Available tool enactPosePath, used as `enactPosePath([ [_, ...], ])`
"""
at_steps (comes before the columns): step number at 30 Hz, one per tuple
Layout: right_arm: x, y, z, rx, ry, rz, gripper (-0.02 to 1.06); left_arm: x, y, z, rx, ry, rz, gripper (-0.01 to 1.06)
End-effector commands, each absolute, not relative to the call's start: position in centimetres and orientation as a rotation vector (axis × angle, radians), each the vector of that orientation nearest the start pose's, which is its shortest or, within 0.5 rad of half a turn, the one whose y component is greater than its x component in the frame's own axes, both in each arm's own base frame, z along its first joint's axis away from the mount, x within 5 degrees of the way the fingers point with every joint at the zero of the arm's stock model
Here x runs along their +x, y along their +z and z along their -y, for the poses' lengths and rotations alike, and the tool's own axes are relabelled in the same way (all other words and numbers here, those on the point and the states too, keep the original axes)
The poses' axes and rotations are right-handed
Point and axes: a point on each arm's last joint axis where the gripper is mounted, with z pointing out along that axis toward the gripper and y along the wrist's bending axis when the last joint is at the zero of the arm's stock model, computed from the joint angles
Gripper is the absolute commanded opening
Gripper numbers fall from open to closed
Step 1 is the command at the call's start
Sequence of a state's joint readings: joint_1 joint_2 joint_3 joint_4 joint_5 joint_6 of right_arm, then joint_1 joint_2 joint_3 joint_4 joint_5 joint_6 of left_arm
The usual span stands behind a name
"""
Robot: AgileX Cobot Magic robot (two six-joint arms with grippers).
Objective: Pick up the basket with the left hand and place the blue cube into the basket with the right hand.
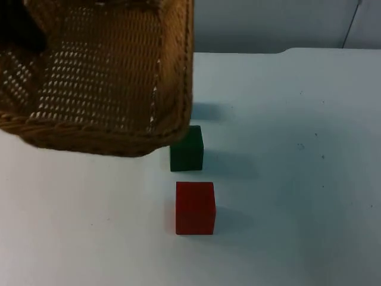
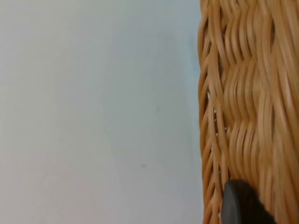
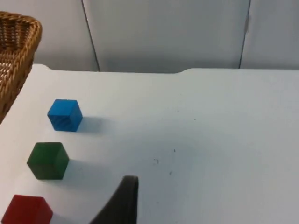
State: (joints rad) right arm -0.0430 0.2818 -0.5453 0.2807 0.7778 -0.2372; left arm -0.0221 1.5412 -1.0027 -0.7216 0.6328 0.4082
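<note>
Basket [image 1: 107, 77] hangs lifted over the far-left counter [image 1: 297, 179], the left gripper [image 2: 240, 205] clamped on its woven wall; its rim hides the blue cube [image 3: 65, 115] from overhead. Right wrist view shows the cubes in a row: blue farthest, just beyond the green cube [image 3: 48, 160], with the red cube [image 3: 26, 211] nearest. Right gripper [image 3: 122, 200] waits to their right, finger spacing cannot be told; approach the blue cube from above, clear of green and the rim.

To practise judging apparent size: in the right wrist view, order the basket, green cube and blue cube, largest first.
1. Basket, though partly cut off.
2. Green cube.
3. Blue cube, which lies farther from the camera, so its true size may match.
</note>
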Motion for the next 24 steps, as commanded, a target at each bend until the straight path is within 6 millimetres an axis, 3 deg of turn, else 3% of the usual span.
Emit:
enactPosePath([
  [1, 5.6, 31.2, -1.7, -0.110, 0.170, -1.979, 1.04, 30.1, 24.9, 3.1, -0.101, -0.609, -2.513, 0.00],
  [3, 6.7, 31.1, -1.9, -0.151, 0.194, -2.008, 1.04, 28.4, 23.9, 0.8, -0.138, -0.600, -2.548, 0.00],
  [9, 8.9, 31.0, -2.5, -0.199, 0.281, -2.023, 1.04, 26.8, 22.6, -2.1, -0.265, -0.688, -2.540, 0.00],
  [12, 11.1, 30.8, -3.1, -0.250, 0.372, -2.045, 1.03, 26.1, 22.1, -3.4, -0.292, -0.684, -2.546, 0.00],
  [13, 11.1, 30.8, -3.1, -0.250, 0.372, -2.045, 1.03, 26.1, 22.1, -3.4, -0.292, -0.684, -2.546, 0.00],
  [16, 13.5, 32.0, -3.2, -0.274, 0.402, -2.078, 1.03, 26.0, 22.1, -3.8, -0.303, -0.685, -2.544, 0.00],
  [24, 18.8, 35.7, -3.3, -0.306, 0.433, -2.063, 1.03, 25.9, 22.0, -4.2, -0.133, -0.693, -2.543, 0.00],
])
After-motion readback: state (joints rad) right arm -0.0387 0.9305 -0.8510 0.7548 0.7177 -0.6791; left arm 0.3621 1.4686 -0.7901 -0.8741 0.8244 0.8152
